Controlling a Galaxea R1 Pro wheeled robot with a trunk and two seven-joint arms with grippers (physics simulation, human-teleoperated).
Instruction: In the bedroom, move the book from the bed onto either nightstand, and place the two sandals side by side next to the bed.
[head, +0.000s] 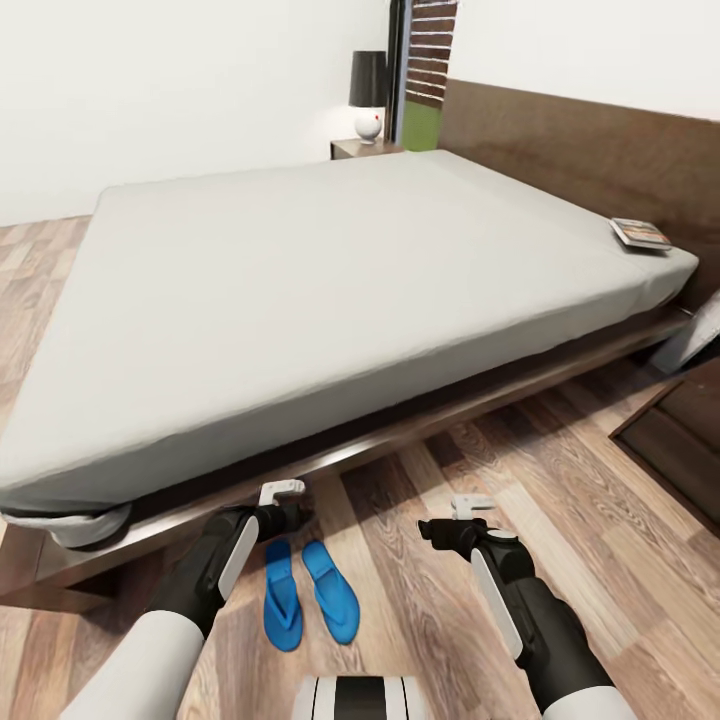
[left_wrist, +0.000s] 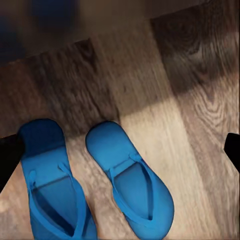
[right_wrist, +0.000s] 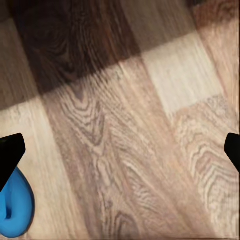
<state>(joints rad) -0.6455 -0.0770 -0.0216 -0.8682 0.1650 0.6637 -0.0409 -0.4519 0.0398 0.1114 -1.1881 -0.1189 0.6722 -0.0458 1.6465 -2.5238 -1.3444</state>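
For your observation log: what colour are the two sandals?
Bright blue sandals, clearest in the left wrist view.

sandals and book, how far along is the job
Not done yet, by the look of it: both sandals lie side by side on the floor next to the bed. In hand: nothing; the left gripper and right gripper hang open and empty. Left: the book is on the mattress, not on the nightstand.

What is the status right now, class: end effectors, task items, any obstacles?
Left end effector and right end effector open, empty. Sandals side by side on floor beside bed. Book still on mattress near headboard. Nothing blocking.
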